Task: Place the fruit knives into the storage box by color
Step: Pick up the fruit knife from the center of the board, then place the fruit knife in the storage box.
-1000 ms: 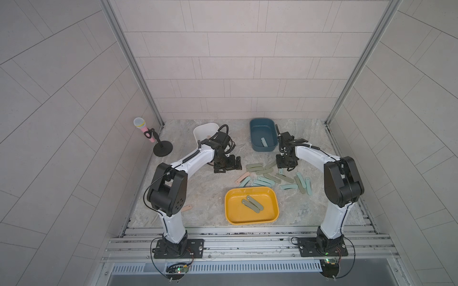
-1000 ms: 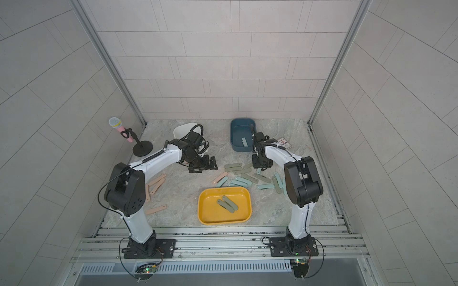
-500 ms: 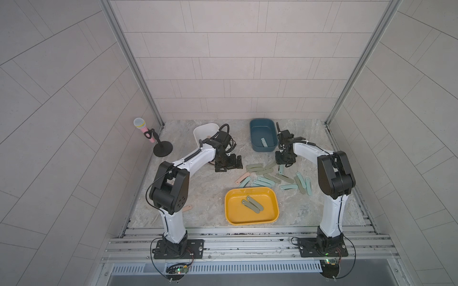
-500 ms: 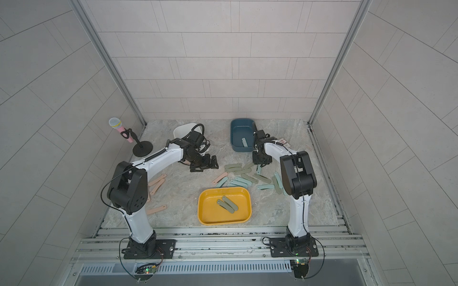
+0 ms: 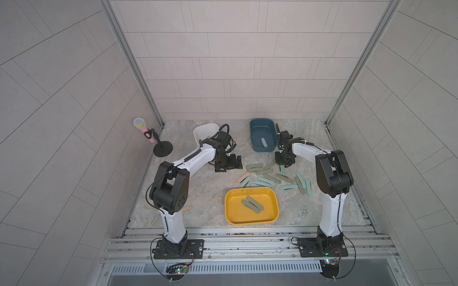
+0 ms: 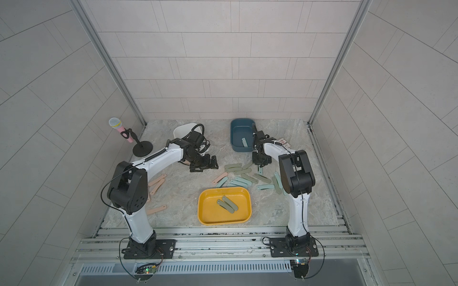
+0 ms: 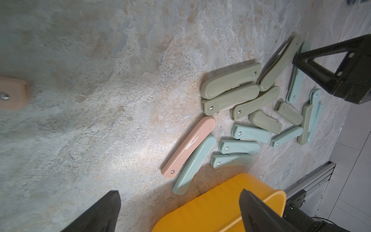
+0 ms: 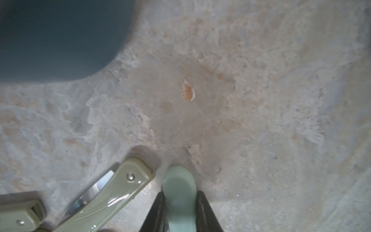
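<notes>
Right end effector [image 8: 180, 193] narrowed onto teal knife [image 8: 179, 185], lengthwise between jaws

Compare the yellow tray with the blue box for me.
The yellow tray sits near the front of the table; the blue box sits at the back. The yellow tray holds two green knives; the blue box holds one teal knife. The tray looks shallower than the box. Both are rounded, open-topped rectangles.
</notes>
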